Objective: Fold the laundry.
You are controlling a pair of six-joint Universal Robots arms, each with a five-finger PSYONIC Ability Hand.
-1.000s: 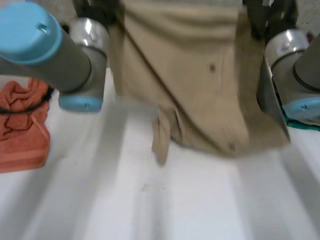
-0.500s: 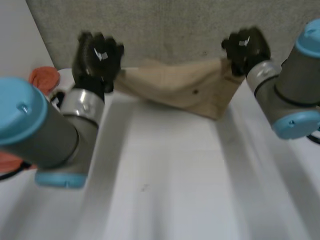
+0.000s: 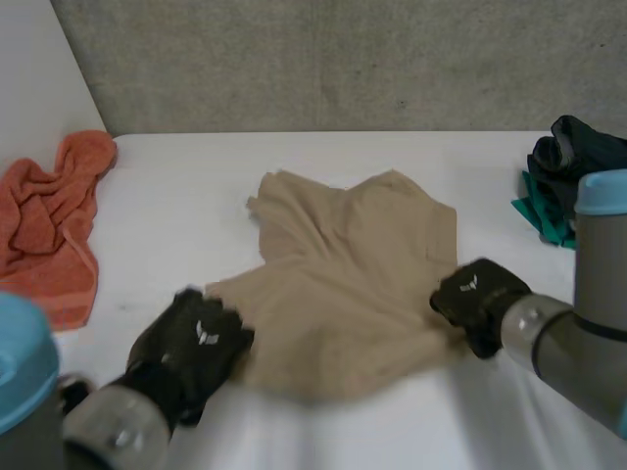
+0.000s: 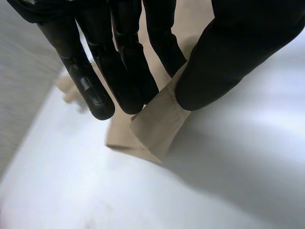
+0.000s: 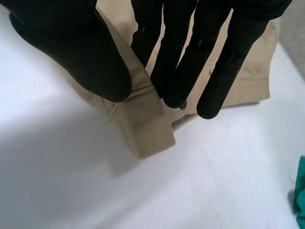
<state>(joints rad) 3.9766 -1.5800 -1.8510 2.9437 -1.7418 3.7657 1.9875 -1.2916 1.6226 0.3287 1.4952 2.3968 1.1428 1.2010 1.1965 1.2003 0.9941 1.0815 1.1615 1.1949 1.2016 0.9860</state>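
In the head view, the beige garment (image 3: 343, 284) lay spread on the white table (image 3: 323, 431), fairly flat near the robot and rumpled toward its far end. The left hand (image 3: 196, 343) sat at the garment's near left corner and the right hand (image 3: 477, 299) at its near right corner. They were well apart, probably so that the near edge stayed stretched and the cloth could settle flat before a fold. An orange towel (image 3: 49, 225) lay at the table's left side and a heap of dark and teal clothes (image 3: 563, 171) at its far right. Both were clear of the garment and apparently waiting their turn. In the left wrist view, the left hand's nearly straight fingers (image 4: 121, 71) and its thumb had a doubled corner of the beige cloth pinched between them. The corner stuck out just past the fingertips, held up above the table. In the right wrist view, the right hand's fingers (image 5: 178, 57) and thumb likewise pinched a thick, hemmed corner. The cloth lay on the table beyond the hand, so neither corner looked released yet.
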